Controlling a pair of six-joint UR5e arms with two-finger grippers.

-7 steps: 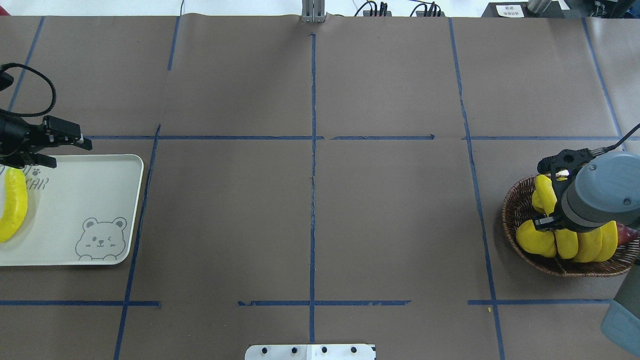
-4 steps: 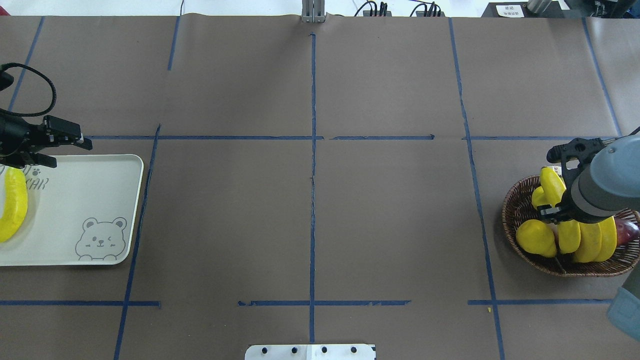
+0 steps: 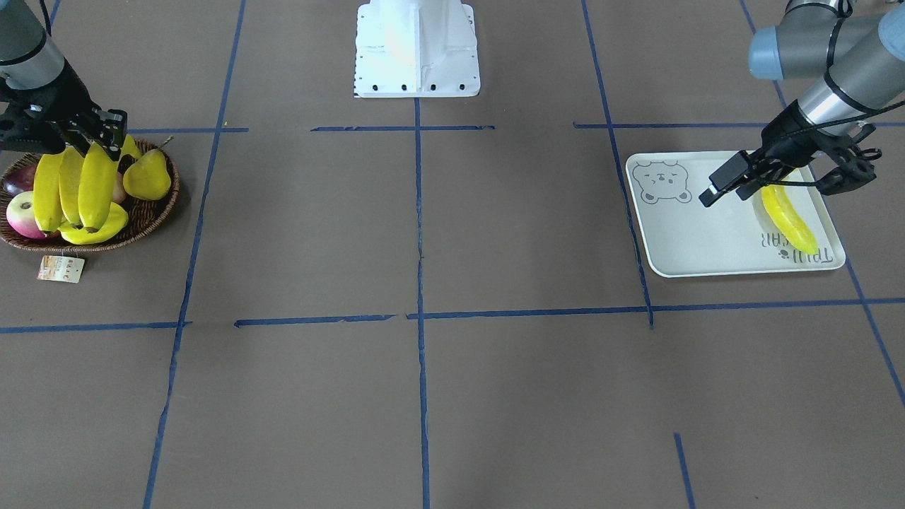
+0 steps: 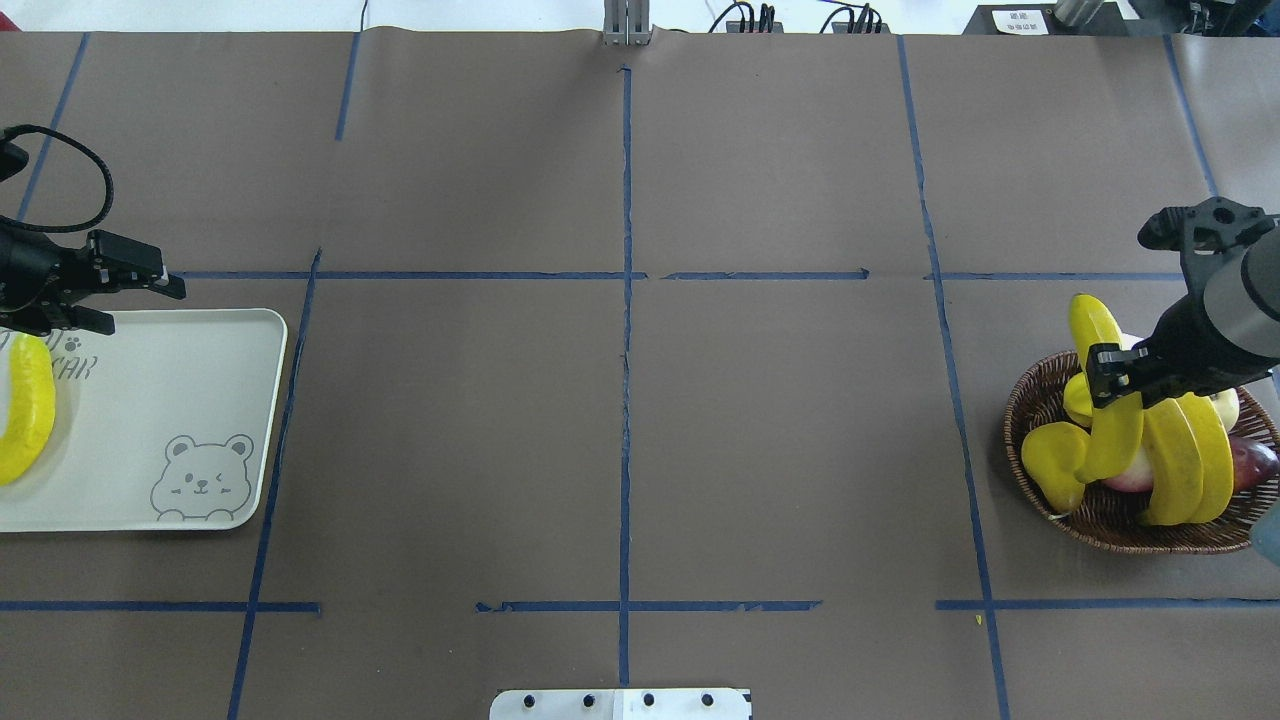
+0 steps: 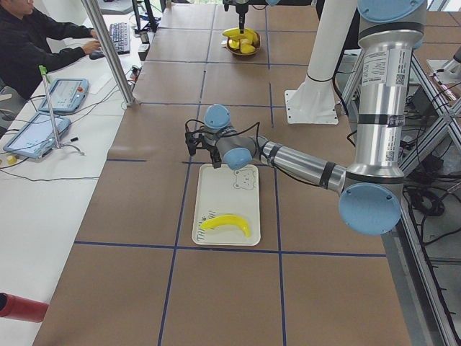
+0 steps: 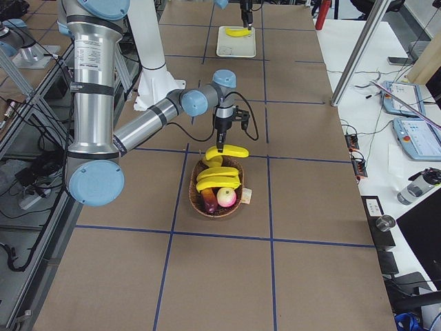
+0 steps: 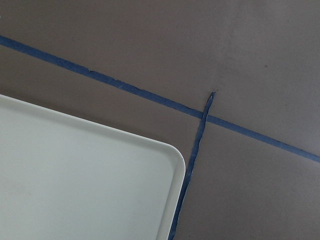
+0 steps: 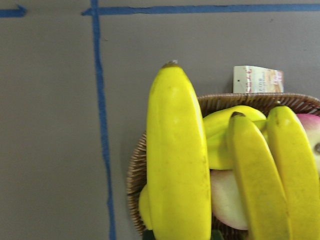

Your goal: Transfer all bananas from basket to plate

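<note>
1. Right gripper [image 4: 1115, 378]: closed across one banana [image 8: 177, 160], gripped partway along its length. The tips stick out either side of the jaws.
2. Left gripper [image 4: 140, 305]: jaws look apart with nothing between them. It hangs over the plate's [image 4: 200, 400] far corner.
3. One banana on the plate [image 4: 25, 410] lies along the lettered end. The rest are in the basket [image 4: 1110, 535] at the opposite end of the table, well apart from the plate.
4. My read is that the step in hand is lifting the banana out, then carrying it across.
   - Go straight up until its low tip is clear of the other fruit and the rim.
   - Watch for swing, because the grip looks off-centre.
   - Aim for the bare tray area beside the first banana, parallel to it.
   - It's a long reach, so you may need to hand over to the left claw mid-table.
5. What each view shows:
   - Overhead flattens the held banana onto the pile, so you can't judge clearance there.
   - The right side view shows it level, just above the basket.
   - The front view shows the paper tag [image 3: 61, 268], the pear [image 3: 146, 180] and an apple [image 3: 21, 215].
   - The right wrist cam shows the banana and just the fingertips.
   - The left wrist cam shows only the tray corner and tape.
</note>
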